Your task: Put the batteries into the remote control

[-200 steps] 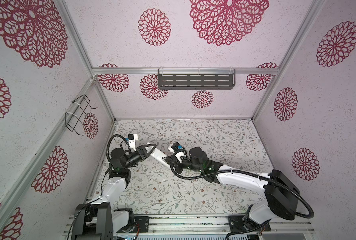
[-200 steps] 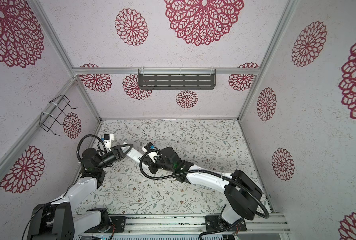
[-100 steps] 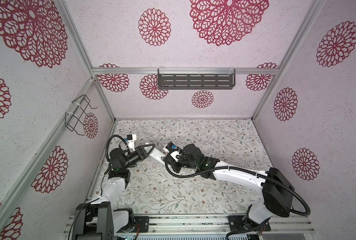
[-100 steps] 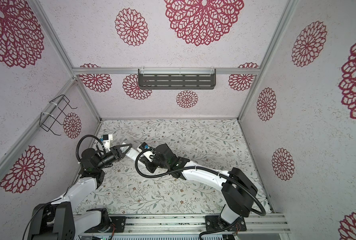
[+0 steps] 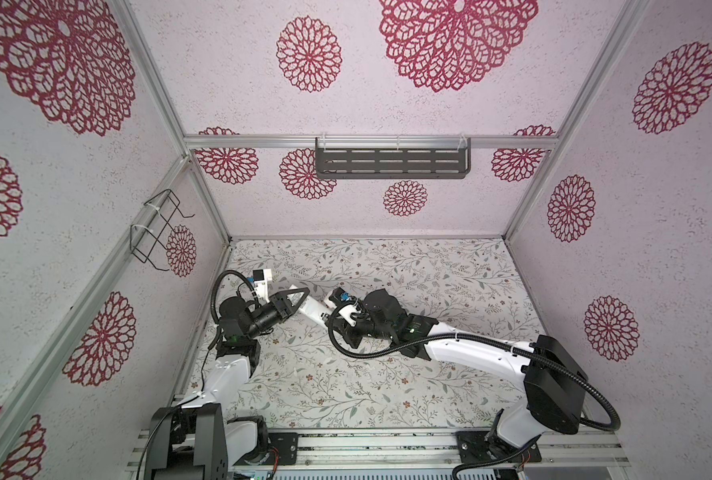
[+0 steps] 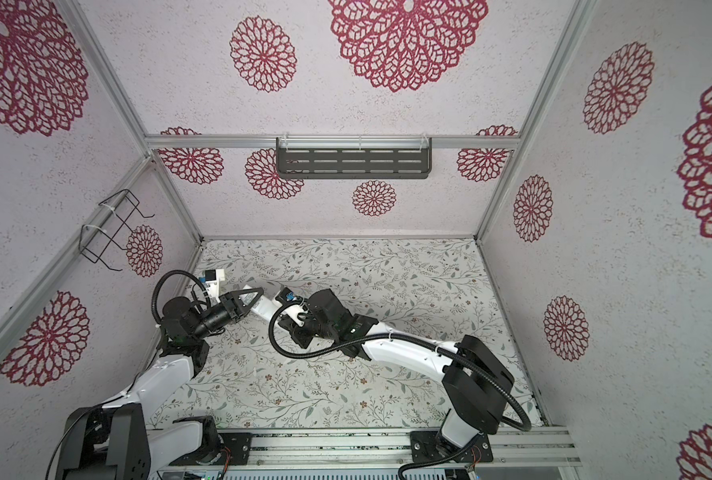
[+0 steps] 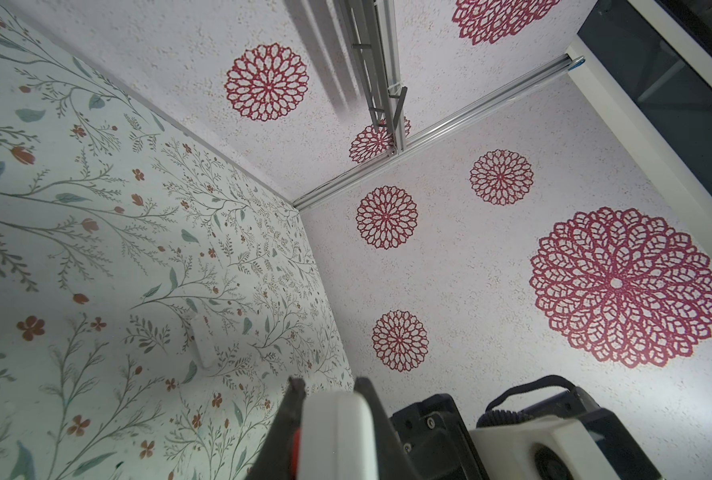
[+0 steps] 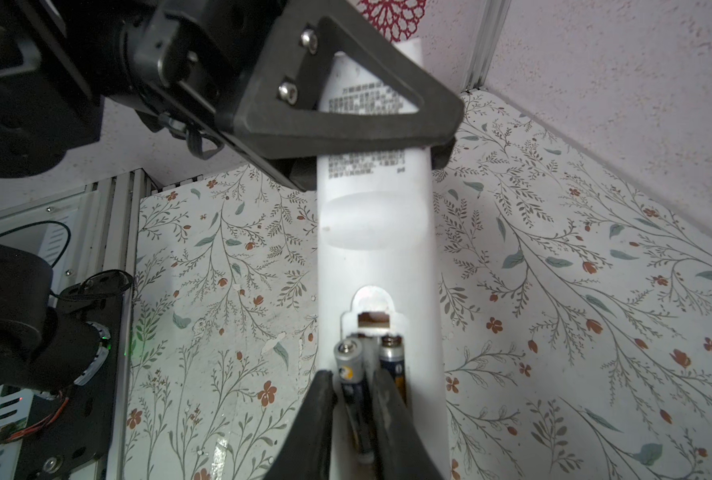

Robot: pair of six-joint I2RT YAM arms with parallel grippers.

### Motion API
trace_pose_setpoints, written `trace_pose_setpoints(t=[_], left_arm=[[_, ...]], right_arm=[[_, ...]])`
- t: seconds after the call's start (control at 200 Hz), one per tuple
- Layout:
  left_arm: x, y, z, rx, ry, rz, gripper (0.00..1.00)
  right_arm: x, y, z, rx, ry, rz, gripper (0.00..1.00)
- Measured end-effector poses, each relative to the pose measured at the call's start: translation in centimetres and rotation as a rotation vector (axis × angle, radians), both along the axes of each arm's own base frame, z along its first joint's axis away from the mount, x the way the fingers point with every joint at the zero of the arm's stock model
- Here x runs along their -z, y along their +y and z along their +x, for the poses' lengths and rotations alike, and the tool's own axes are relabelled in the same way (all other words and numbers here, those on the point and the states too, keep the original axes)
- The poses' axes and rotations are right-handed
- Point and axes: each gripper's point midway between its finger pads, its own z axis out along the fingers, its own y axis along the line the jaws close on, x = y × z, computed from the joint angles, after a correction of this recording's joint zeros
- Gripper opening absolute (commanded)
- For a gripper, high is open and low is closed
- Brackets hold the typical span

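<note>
Floral-printed desk [image 5: 387, 374] inside a booth of white walls with red rosettes. Nearest, along the near edge, both arm bases on the rail.

Stretched from the near right corner across the middle toward the left edge, right gripper [image 8: 352, 380], closer in on the remote than a second ago. Fingers no longer pinched tight but slightly parted. Between them, one battery [image 8: 348, 361], a finger close on each side; cannot tell whether still clamped or already let go. Tilted, forward end raised out of the open recess, not yet flat. Just beside it, second battery [image 8: 392, 361], lying lower in its own slot.

Further on, remote control [image 8: 373, 232], plain back up, apparently held clear of the desk near the left edge, roughly midway between near and far edges. At its far end, left gripper [image 7: 329, 388], closed on the white body, unchanged over the last second.

Beyond, on the far wall, dark slotted shelf [image 5: 391, 162].

Reads as the release of the last battery: one seated, one placed but standing proud. Probably calls for a press on the raised end; otherwise some risk of it springing out.
</note>
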Motion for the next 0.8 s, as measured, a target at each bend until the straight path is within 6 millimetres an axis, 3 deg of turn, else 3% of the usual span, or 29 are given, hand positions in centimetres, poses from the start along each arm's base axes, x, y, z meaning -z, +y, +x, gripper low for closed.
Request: trace_pose_setpoints(t=[0.575, 0.8], left_arm=[[-0.1, 0.2, 0.2, -0.016, -0.006, -0.002, 0.00], [-0.5, 0.1, 0.1, -0.010, -0.010, -0.013, 0.00]], right_arm=[[0.0, -0.2, -0.3, -0.006, -0.001, -0.013, 0.34], [-0.7, -1.1, -0.6, 0.002, 0.000, -0.019, 0.44]])
